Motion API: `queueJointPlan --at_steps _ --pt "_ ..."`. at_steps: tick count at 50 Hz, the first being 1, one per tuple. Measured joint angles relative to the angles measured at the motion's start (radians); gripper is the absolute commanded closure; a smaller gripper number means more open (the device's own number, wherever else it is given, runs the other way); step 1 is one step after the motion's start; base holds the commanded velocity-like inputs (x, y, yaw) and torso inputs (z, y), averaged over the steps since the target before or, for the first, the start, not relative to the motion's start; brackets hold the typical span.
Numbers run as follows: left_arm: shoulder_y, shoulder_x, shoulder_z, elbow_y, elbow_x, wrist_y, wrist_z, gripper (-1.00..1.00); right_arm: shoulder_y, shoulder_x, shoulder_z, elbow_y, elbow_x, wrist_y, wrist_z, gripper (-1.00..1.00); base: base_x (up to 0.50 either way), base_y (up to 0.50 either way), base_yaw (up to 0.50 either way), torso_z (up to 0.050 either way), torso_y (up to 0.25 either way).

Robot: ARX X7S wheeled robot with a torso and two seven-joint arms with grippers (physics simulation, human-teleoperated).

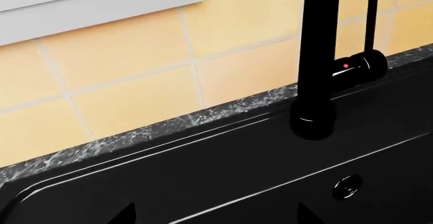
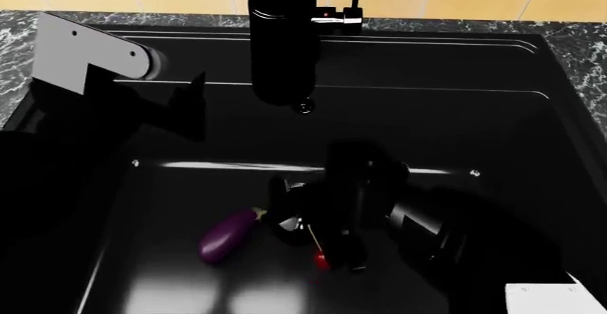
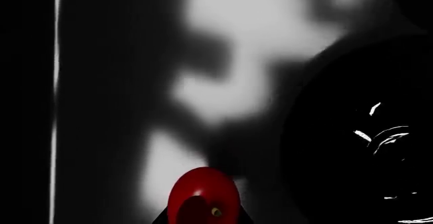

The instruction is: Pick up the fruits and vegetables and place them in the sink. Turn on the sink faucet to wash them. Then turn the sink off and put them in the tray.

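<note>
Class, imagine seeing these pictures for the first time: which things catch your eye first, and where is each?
The purple eggplant lies on the black sink floor. Just to its right, the red cherry sits at the right gripper. The tall black faucet rises at the back rim.

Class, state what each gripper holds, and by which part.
Right gripper is at the cherry; whether it grips it cannot be told. Left gripper holds nothing.

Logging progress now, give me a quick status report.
Right gripper down in sink, at cherry; grip unclear. Eggplant on basin floor. Left gripper near faucet.
</note>
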Motion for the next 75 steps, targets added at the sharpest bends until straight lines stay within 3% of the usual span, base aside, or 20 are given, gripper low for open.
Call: queueJointPlan --at_steps 12,29,53,75 --pt "-0.021 0.003 0.032 0.012 -0.006 -0.045 0.021 -1.0 0.075 0.018 0.007 0.038 0.025 0.003 0.011 1.0 0.0 0.0 0.0 0.0 0.0" --pt "-0.088 0.035 0.091 0.0 -0.027 -0.145 0.051 -1.0 0.165 0.213 0.053 -0.295 0.061 0.235 0.055 1.0 0.0 0.0 0.0 0.0 0.0" --pt "-0.203 0.222 0.257 -0.214 0.011 -0.303 0.144 -1.0 0.247 0.477 0.18 -0.731 0.109 0.515 0.15 1.0 0.0 0.0 0.0 0.0 0.0" --pt "-0.253 0.34 0.339 -0.423 0.006 -0.396 0.22 -1.0 0.264 0.547 0.225 -0.84 0.124 0.585 0.19 1.0 0.0 0.0 0.0 0.0 0.0"
